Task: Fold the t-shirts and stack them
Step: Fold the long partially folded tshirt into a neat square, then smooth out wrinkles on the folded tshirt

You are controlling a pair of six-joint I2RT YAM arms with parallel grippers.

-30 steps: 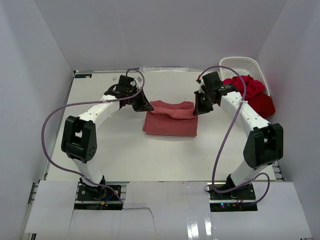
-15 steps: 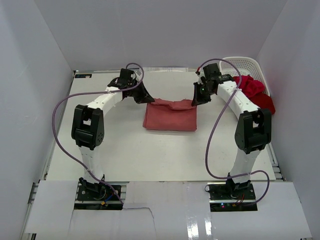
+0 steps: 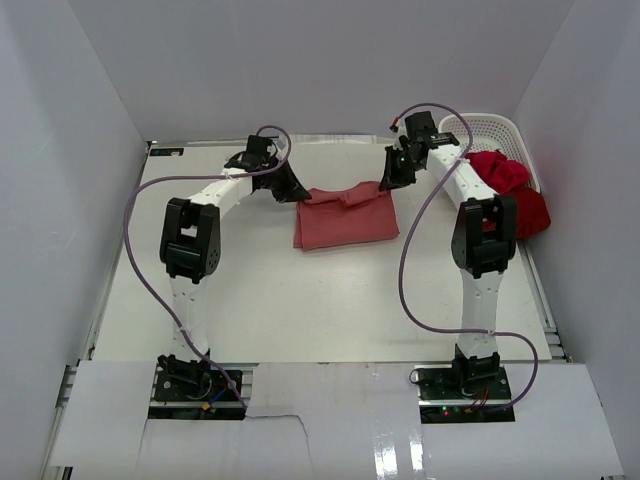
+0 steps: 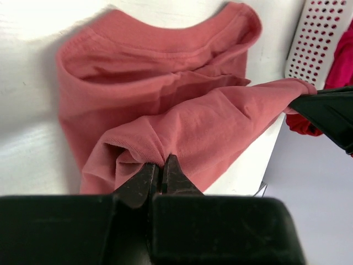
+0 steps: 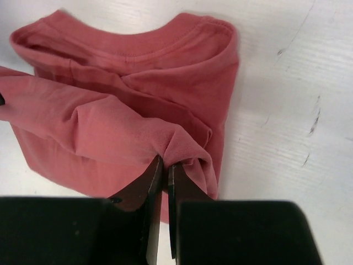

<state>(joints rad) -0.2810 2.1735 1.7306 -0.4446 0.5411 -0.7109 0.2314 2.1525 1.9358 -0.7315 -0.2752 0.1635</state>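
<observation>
A: Both arms have reached farther toward the back of the tabletop [image 3: 250,300] than a second ago, and the salmon shirt [image 3: 345,222] has slid back with them.

B: What grip do they have on it?

A: The left gripper [image 4: 160,167] has its jaws pinched together on a raised fold of cloth at the shirt's left end. The right gripper [image 5: 164,165] is nipped tight on the same fold at the right end.

B: And the cloth between them?

A: It runs as a lifted ridge from one gripper to the other. The rest of the shirt lies flat on the tabletop under it. In both wrist views the collar lies flat beyond the fold.

B: Where on the tabletop is it?

A: Toward the back, between the two arms and about midway across.

B: The other shirts?

A: They are off to the right, past the right arm. The crimson shirt [image 3: 500,172] is bunched up against the near side of the white basket [image 3: 490,128], which stands in the far right corner. The dark red shirt [image 3: 532,212] lies crumpled just nearer, touching the crimson one and close to the right wall. Neither is folded.
</observation>
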